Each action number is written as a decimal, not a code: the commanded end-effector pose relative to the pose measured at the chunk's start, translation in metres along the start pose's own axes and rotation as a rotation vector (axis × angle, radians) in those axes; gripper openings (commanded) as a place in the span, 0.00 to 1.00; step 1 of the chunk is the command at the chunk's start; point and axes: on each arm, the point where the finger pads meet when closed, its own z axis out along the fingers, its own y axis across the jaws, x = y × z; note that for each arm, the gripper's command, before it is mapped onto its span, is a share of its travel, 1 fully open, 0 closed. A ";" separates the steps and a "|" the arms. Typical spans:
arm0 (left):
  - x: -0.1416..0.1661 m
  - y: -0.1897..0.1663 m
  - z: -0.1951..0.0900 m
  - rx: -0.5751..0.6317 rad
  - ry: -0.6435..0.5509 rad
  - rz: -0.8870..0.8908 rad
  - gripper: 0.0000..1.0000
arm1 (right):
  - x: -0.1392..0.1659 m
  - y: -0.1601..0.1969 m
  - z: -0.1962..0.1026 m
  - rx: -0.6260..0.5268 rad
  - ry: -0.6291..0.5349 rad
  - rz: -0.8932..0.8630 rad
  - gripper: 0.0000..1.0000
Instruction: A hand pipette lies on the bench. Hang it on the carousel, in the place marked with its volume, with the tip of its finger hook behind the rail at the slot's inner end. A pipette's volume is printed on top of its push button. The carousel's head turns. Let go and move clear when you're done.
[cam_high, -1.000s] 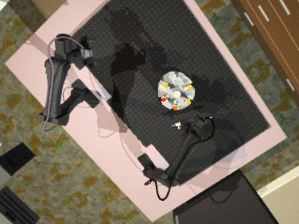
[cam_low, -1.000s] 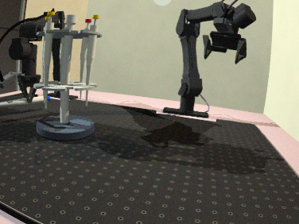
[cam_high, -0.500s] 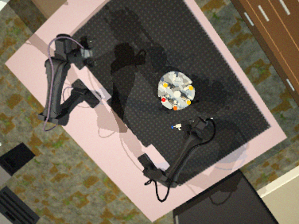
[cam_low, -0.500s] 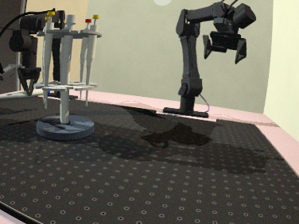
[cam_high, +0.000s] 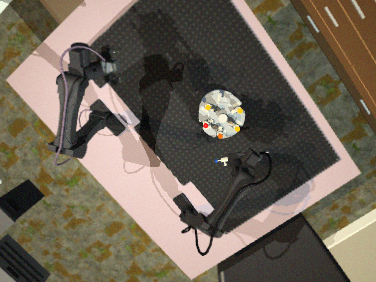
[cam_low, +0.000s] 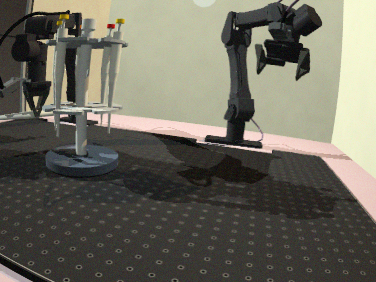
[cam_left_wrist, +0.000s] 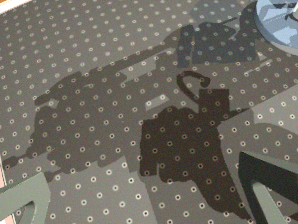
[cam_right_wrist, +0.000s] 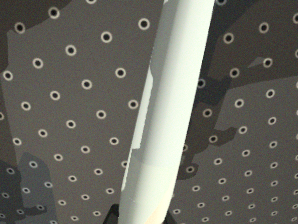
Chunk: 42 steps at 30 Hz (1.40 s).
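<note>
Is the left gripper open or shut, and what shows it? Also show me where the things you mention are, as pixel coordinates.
The left gripper (cam_high: 114, 66) (cam_low: 280, 75) (cam_left_wrist: 141, 174) is open: its jaws stand wide apart with nothing between them.

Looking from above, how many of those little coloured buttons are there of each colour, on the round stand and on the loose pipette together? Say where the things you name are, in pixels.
Yellow buttons (cam_high: 208, 107) (cam_low: 120, 21): 3
Red button (cam_high: 205, 125) (cam_low: 111, 26): 1
Orange button (cam_high: 220, 136): 1
Blue button (cam_high: 216, 161), on the loose pipette: 1
Total: 6

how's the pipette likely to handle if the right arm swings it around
The pipette looks stiff, its barrel straight in the jaws of the right arm. It may twist in the grip, as that barrel is smooth and rounded. Being long, it could swing its ends into the carousel.
</note>
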 end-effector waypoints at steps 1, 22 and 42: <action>-0.007 0.003 -0.004 -0.008 -0.029 0.016 1.00 | -0.009 -0.013 -0.016 -0.031 -0.041 0.153 0.12; -0.007 0.003 -0.004 -0.008 -0.029 0.016 1.00 | -0.016 -0.064 -0.014 -0.040 -0.032 0.817 0.12; -0.007 0.003 -0.004 -0.008 -0.029 0.016 1.00 | -0.022 -0.111 -0.013 -0.046 -0.025 1.304 0.12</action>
